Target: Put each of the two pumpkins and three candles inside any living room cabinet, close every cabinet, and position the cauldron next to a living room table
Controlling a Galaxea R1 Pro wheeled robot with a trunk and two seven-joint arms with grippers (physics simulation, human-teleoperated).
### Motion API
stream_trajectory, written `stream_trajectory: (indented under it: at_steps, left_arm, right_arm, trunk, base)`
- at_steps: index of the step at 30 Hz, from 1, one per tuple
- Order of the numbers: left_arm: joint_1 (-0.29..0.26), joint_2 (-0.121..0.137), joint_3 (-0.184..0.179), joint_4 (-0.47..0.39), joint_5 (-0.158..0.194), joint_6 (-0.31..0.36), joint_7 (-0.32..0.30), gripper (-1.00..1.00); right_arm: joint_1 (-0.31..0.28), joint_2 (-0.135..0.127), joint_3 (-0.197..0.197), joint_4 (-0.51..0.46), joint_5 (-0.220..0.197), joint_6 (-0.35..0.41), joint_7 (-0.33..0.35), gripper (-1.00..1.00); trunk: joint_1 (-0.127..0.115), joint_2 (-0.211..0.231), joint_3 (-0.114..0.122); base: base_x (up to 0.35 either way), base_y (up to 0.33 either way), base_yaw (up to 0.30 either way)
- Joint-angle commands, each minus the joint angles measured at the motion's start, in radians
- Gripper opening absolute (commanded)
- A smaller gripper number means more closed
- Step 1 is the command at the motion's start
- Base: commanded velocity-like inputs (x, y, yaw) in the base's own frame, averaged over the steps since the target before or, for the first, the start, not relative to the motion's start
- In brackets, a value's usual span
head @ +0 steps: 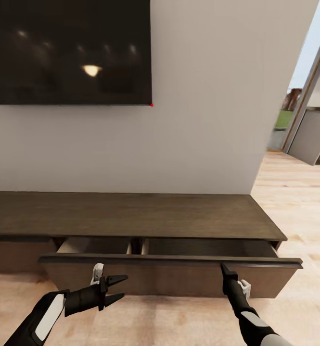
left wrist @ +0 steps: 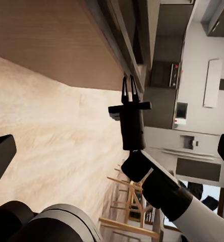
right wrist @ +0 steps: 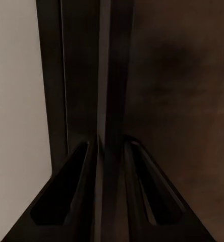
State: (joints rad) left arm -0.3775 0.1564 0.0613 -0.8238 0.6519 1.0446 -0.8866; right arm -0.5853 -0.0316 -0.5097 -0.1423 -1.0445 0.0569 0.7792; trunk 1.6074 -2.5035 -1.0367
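The cabinet (head: 131, 214) is a long low dark-brown unit against the white wall. Its wide drawer (head: 169, 278) is pulled out, with a pale inside (head: 92, 245) showing at the left. My right gripper (head: 224, 268) is at the drawer front's top lip. In the right wrist view the lip (right wrist: 109, 75) runs between the two fingers (right wrist: 66, 196), which are shut on it. My left gripper (head: 122, 287) hangs open in front of the drawer face, touching nothing. The pumpkins, candles and cauldron are out of view.
A dark TV screen (head: 68, 50) hangs on the wall above the cabinet. Light wood floor (head: 179, 322) lies in front. A doorway (head: 304, 120) opens at the right. The left wrist view catches kitchen appliances (left wrist: 192, 146) and wooden chairs (left wrist: 132, 201) beyond my right arm.
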Motion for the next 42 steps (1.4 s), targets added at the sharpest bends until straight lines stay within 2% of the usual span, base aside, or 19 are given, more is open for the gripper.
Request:
stream_trajectory:
  at_steps: [1,12,42]
  left_arm:
    - [0.000,0.000,0.000,0.000,0.000,0.000,0.000,1.00]
    - [0.000,0.000,0.000,0.000,0.000,0.000,0.000,1.00]
    - [0.000,0.000,0.000,0.000,0.000,0.000,0.000,1.00]
  right_arm:
    - [-0.001,0.000,-0.007,-0.006,-0.010,0.003,0.021,-1.00]
    - [-0.001,0.000,-0.009,-0.006,-0.011,0.004,0.022,-1.00]
    - [-0.001,-0.001,-0.009,-0.006,-0.012,0.012,0.012,-1.00]
  trunk:
    - [0.000,0.000,0.000]
    - [0.000,0.000,0.000]
    - [0.000,0.000,0.000]
  base:
    - [-0.171,0.000,0.000]
    - [-0.090,0.000,0.000]
    - [-0.017,0.000,0.000]
